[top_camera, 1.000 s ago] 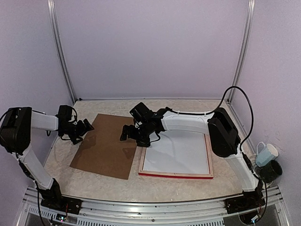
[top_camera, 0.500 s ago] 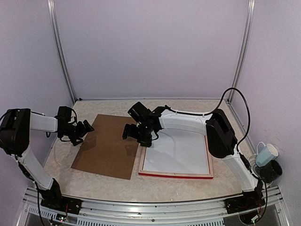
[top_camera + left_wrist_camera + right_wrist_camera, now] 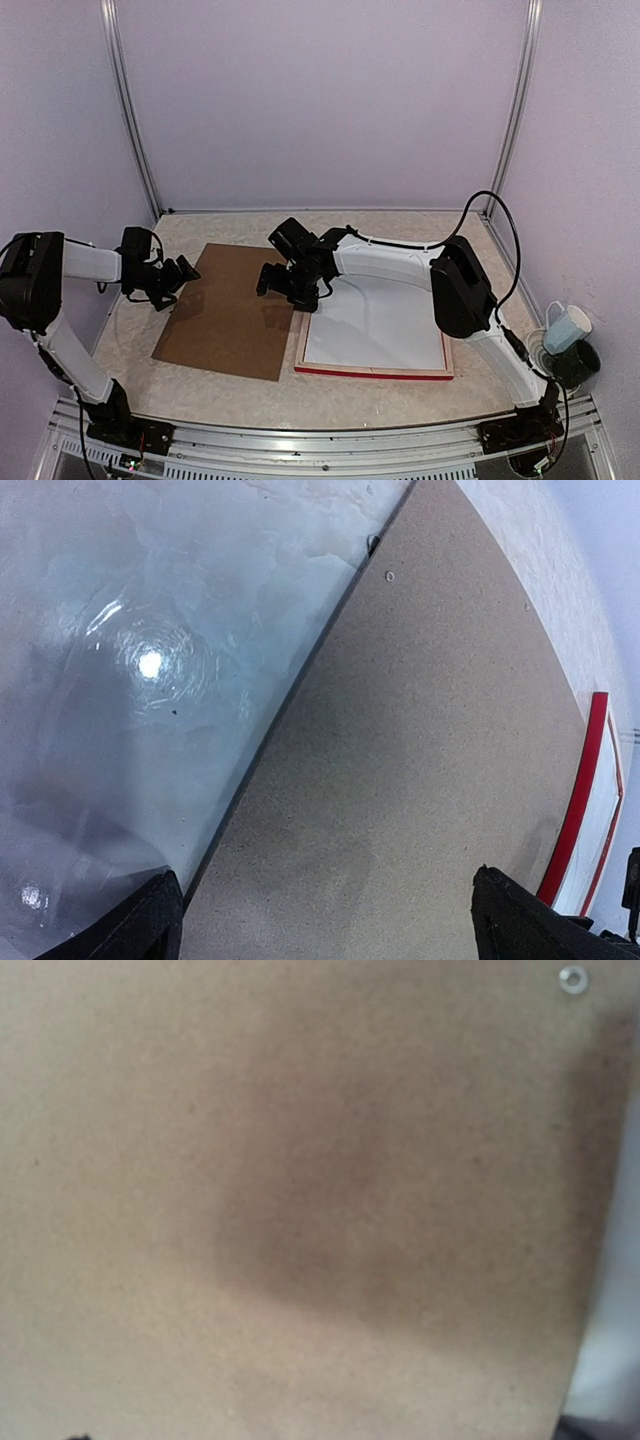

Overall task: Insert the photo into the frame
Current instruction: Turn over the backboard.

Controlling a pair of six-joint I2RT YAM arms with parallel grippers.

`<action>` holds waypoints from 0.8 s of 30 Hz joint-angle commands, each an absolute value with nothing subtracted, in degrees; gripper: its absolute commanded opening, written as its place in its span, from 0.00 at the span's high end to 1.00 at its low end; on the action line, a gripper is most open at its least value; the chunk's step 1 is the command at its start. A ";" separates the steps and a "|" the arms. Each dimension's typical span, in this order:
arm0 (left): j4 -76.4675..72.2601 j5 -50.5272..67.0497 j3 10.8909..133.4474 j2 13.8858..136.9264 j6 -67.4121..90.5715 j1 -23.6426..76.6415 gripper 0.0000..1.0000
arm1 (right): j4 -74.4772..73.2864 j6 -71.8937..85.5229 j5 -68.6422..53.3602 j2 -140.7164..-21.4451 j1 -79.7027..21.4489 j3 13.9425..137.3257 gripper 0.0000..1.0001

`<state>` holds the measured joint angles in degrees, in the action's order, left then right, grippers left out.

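The frame (image 3: 375, 371) lies flat at centre right, its red face showing along the near edge and its pale wood sides up. A white sheet (image 3: 375, 328) fills it; I cannot tell whether it is the photo's white back, and no sunset print shows. The frame's red edge also shows in the left wrist view (image 3: 577, 805). My left gripper (image 3: 183, 270) is open at the brown backing board's (image 3: 215, 312) far left edge, the board between its fingers (image 3: 150, 920). My right gripper (image 3: 272, 282) hovers low over the board's right edge next to the frame, apparently open.
The right wrist view shows the board's surface (image 3: 320, 1210) close up, with a small rivet (image 3: 572, 978), and its edge at the right with a pale surface beyond. A glossy clear sheet (image 3: 130, 680) covers the table left of the board. A blue-white cup (image 3: 567, 327) sits on a dark holder outside the right wall.
My right arm has swung slightly left, carrying its gripper a little further over the board. The left gripper and the frame have barely moved.
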<state>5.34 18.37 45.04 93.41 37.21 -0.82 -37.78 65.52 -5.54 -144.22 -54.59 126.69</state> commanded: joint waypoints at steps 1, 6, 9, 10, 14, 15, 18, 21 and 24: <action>6.33 21.14 43.76 92.77 37.89 -0.42 0.01 | -31.77 63.37 -10.76 -146.16 -55.12 124.43 0.01; 6.07 21.62 43.68 93.66 37.88 -0.39 0.01 | -21.45 60.00 -12.65 -140.49 -55.13 116.51 0.01; 6.04 21.68 43.68 93.73 37.87 -0.41 0.01 | -15.62 58.43 -13.05 -136.65 -55.15 112.05 0.01; 6.04 21.63 43.68 93.76 37.88 -0.44 0.01 | -13.63 57.99 -13.30 -135.65 -55.11 110.92 0.01; 6.03 21.53 43.60 93.44 37.88 -0.44 0.01 | -9.78 56.78 -14.94 -132.94 -55.11 108.33 0.01; 6.05 21.52 43.59 93.35 37.88 -0.38 0.01 | -9.25 56.58 -15.48 -132.57 -55.11 108.02 0.01; 5.90 21.81 43.42 93.11 38.05 -0.43 0.01 | -6.49 56.46 -17.36 -131.13 -55.11 106.14 0.01; 5.76 22.59 43.19 92.82 38.35 -0.42 0.01 | -3.07 56.76 -18.34 -129.05 -55.12 102.49 0.01; 5.54 22.92 42.90 92.10 38.57 -0.42 0.01 | -0.37 56.54 -18.40 -126.80 -55.13 99.17 0.01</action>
<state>4.23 17.32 44.49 93.25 37.19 -1.32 -12.08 57.65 -13.47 -132.62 -53.95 101.41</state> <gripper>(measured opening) 0.989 0.993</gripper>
